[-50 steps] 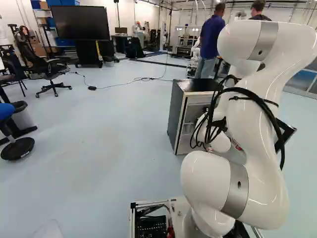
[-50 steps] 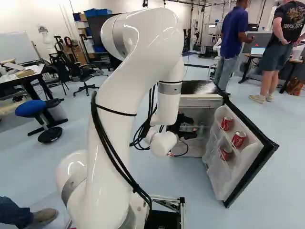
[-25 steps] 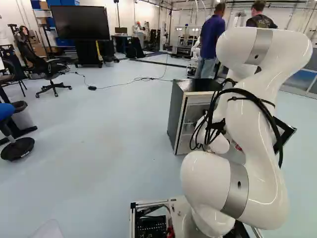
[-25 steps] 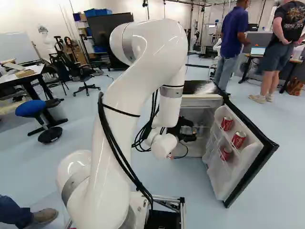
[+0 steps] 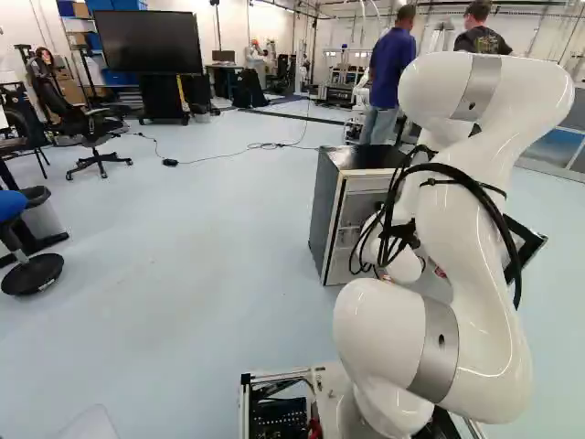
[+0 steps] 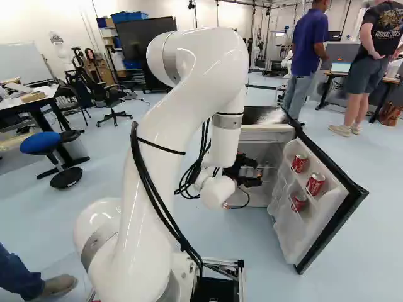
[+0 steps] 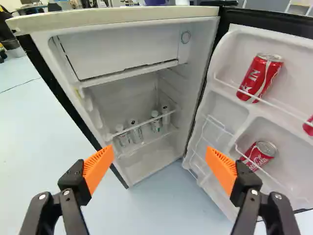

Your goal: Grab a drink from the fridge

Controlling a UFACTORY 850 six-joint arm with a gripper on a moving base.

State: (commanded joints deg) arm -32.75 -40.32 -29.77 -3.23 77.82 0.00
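The mini fridge point(image 7: 117, 18) stands with its door point(image 6: 343, 207) swung wide, and the gripper point(image 7: 157, 157) waits in front of it, fingers well apart, nothing between the orange pads point(image 7: 98, 169). The step in hand looks to be choosing a drink and lining up on it. A row of pale cans or bottles point(image 7: 135, 131) is inside the cabinet, ahead of the gap between the fingers; whether they stand on the shelf point(image 7: 142, 125) or beneath it I can't tell. Red soda cans sit in the door racks: an upper one point(image 7: 260, 78), a lower one point(image 7: 258, 155) and a third point(image 6: 315, 184) beside the upper. For the pale row, I'd go in slowly and level, keeping both fingers clear of the side wall point(image 7: 195, 63) and the shelf's front edge, then straddle a single drink, since its neighbours are close and could topple. For a door can, shift sideways first, turn to match its lean, grip above the wire rail point(image 7: 232, 88) and lift it clear before backing out, so the door doesn't swing.
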